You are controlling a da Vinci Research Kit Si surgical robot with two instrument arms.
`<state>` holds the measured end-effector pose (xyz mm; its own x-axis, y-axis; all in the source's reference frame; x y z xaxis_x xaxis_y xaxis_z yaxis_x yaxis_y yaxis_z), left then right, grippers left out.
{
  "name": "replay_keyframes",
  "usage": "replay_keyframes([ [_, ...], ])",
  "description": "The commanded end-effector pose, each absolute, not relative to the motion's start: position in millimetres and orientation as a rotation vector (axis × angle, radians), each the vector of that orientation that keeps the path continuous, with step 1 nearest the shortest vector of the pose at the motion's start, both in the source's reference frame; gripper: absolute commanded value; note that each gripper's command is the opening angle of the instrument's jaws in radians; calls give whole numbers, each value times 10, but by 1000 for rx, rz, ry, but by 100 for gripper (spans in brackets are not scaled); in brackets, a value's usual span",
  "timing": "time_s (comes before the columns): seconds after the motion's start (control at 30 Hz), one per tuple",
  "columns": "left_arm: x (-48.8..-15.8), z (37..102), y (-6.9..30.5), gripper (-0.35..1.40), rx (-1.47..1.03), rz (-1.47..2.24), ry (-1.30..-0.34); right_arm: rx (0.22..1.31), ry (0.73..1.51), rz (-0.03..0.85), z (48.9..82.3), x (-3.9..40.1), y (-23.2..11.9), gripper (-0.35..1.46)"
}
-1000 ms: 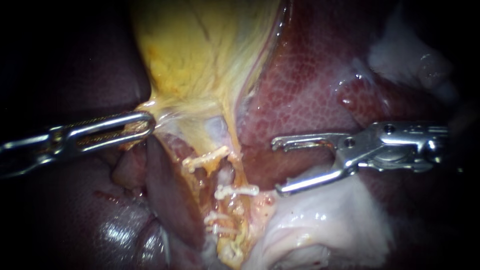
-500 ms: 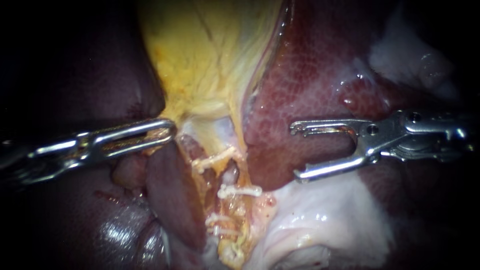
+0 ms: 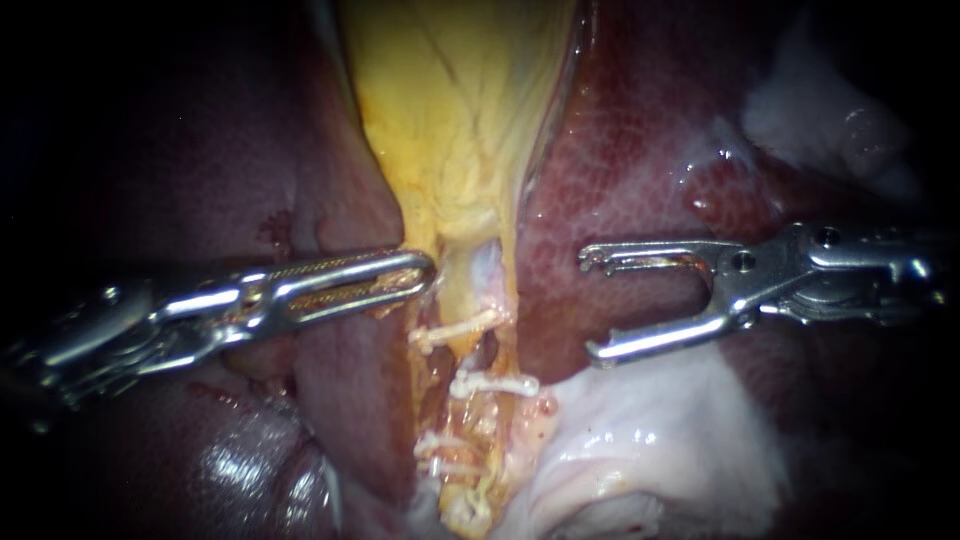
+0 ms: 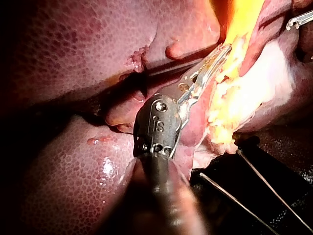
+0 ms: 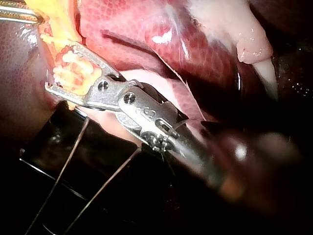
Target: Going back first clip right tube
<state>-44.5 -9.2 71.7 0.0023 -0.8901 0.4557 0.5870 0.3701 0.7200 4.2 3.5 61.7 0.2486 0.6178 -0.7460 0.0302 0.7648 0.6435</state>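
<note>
- Liver [image 3: 620, 170]: dark red, outer edges lost in shadow.
- Gallbladder [image 3: 460, 110]: yellow, top cut off.
- Left instrument [image 3: 425, 268]: jaws clamped on the gallbladder's lower edge, shaft dim.
- Right instrument [image 3: 590, 303]: jaws wide apart, empty, over the liver.
- Clips [image 3: 495, 383]: white, below the gallbladder, between both tips; what they cross hard to make out.

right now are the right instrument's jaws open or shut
Open: a wide gap shows between the right instrument's jaws, nothing held between them.

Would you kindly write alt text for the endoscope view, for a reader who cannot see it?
The right instrument, jaws open, hovers over the liver beside white clips below the yellow gallbladder; the left instrument touches that gallbladder's lower end.
</note>
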Motion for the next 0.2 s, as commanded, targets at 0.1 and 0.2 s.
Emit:
replay_keyframes([
  [0.1, -444, 716, -92, -35, 370, -1200, -1028, 613, 1272, 436, 617, 42, 35, 60],
  [0.2, -443, 716, -92, -35, 370, -1200, -1028, 613, 1272, 436, 617, 42, 35, 60],
])
